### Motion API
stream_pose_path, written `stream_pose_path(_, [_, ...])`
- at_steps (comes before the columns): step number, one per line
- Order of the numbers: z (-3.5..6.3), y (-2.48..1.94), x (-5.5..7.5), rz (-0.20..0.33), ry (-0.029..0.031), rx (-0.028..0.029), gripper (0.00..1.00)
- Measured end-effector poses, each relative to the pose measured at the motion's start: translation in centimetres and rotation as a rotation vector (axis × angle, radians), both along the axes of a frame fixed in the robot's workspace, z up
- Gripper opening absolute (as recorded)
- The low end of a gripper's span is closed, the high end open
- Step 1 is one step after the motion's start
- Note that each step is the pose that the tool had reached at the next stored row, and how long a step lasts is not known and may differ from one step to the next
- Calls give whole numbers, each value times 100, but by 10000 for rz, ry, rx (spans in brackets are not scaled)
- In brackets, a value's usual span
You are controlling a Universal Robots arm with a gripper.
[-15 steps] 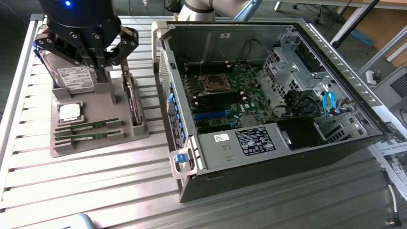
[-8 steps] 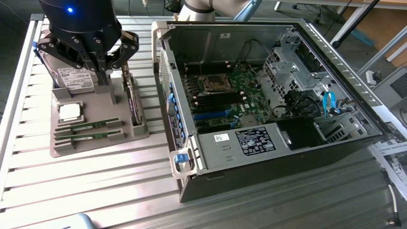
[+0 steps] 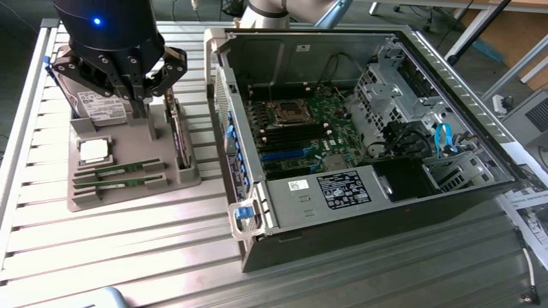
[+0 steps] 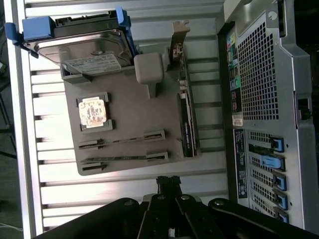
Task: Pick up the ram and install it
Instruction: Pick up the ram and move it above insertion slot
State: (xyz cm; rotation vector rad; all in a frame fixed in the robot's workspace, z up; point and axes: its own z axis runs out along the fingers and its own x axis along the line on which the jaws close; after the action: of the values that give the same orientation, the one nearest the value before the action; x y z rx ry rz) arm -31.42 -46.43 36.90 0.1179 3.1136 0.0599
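Fingers (image 4: 164, 185) of the gripper (image 3: 137, 95): pressed together, nothing clasped, held over the grey tray (image 3: 86, 202) near its upright post (image 3: 142, 122). Item, the ram (image 3: 120, 169): seated on edge in a tray slot, long axis laid across the exterior view from left to right, right end slightly higher. A second stick (image 3: 118, 183) is set parallel just beside it. The ram is found apart from the fingers, untouched, on the exterior camera's side of the processor (image 3: 94, 149).

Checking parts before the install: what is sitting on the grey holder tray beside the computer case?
Two ram sticks in slots, a square processor chip, a hard drive and a bracketed card standing on edge. The tray surface beneath the drive is covered, so anything there is hidden.
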Motion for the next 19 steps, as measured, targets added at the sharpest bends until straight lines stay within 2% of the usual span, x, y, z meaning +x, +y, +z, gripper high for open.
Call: stream_pose_path(19, [-131,0,0,0,0,0,11])
